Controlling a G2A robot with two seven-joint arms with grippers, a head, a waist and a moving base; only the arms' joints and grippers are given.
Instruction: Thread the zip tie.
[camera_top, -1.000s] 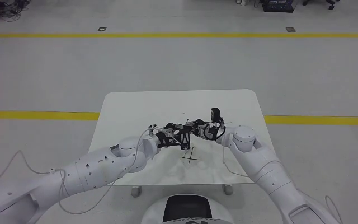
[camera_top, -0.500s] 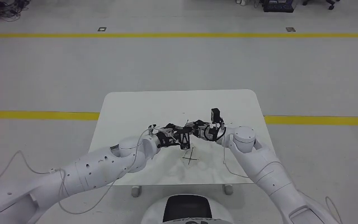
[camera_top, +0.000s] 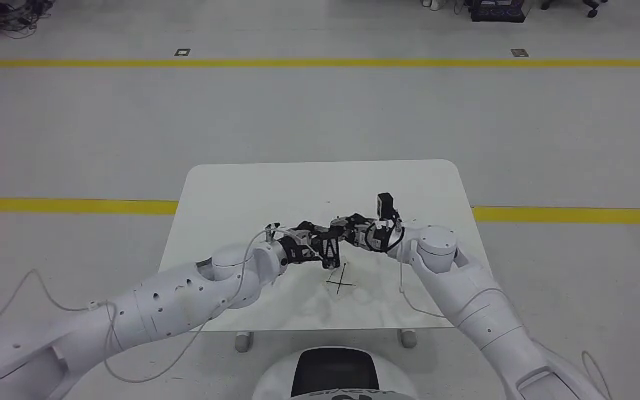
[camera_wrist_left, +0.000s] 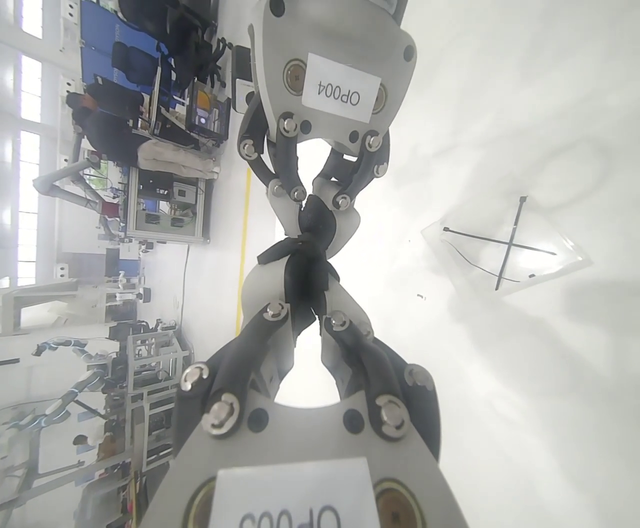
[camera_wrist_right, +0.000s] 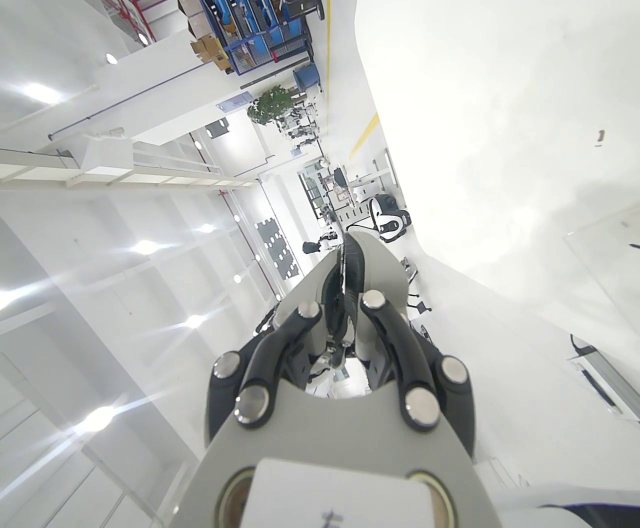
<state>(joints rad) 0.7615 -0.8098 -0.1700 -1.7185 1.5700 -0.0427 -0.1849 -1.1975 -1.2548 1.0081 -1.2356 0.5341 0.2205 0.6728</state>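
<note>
Zip tie in both jaws, over table middle, edges far

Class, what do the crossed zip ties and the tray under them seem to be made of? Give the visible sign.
Zip ties: likely black matt plastic; thin strips, one curving. Tray: apparently clear glossy plastic, possibly glass; the table shows through, edges catch light.

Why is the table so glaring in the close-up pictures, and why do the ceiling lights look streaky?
Left wrist view: strong light bleaches the table, leaving faint shadows by the clear tray. Right wrist view: ceiling lamps flare into streaks, and the wide lens bends straight beams. Top view: even light.
</note>
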